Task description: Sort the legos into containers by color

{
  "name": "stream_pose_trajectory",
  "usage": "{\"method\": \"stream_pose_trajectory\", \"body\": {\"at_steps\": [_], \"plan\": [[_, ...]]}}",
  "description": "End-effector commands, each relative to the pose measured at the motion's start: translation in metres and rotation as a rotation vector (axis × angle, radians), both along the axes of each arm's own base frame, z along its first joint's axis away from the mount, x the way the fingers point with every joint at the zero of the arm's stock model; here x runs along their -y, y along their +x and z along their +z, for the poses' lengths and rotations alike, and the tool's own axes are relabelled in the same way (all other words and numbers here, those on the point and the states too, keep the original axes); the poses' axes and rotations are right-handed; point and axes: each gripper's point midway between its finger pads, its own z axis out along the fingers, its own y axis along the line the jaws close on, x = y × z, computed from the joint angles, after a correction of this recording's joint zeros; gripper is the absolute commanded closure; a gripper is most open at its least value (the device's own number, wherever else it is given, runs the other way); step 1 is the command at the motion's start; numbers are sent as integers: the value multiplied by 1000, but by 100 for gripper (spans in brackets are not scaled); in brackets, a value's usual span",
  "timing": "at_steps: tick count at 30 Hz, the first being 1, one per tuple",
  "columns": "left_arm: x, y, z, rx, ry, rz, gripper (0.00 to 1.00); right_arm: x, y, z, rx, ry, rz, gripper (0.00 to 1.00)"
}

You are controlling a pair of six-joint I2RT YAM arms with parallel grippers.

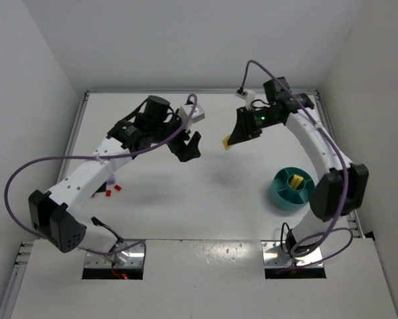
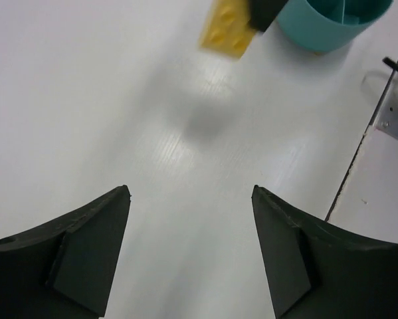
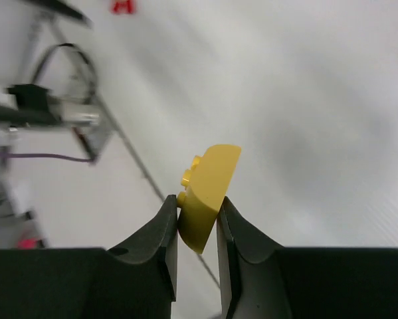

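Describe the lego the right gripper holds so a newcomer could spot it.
From the teal bowl on the table's right, follow the right arm up to the right gripper over mid-table. The yellow lego is pinched between its fingers. It is the only brick held aloft; a second yellow lego lies in the bowl, red legos beside the left arm.

Most likely a robotics lab's test cell: a bare white table (image 1: 185, 193) boxed in by plain white walls (image 1: 185, 40), with a white left arm (image 1: 86, 176) and right arm (image 1: 321, 143) bolted to metal plates (image 1: 115, 262) at the near edge, purple cables (image 1: 12, 179) looping loose, and metal rails (image 1: 76, 126) framing the sides
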Motion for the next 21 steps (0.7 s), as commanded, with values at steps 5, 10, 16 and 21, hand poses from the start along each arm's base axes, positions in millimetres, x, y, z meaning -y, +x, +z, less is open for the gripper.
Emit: {"method": "stream_pose_trajectory", "body": {"at_steps": [5,10,16,21], "plan": [[-61,9,18,5,-48,152,20,131,-45,-18,173,-410,-68,100],[-90,13,9,-3,-42,226,20,196,-71,-28,171,-603,-168,100],[-115,19,10,-14,-73,283,20,215,-106,-44,62,-611,-143,100],[-123,17,8,-37,-106,282,20,220,-119,-60,-7,-585,-57,100]]}}
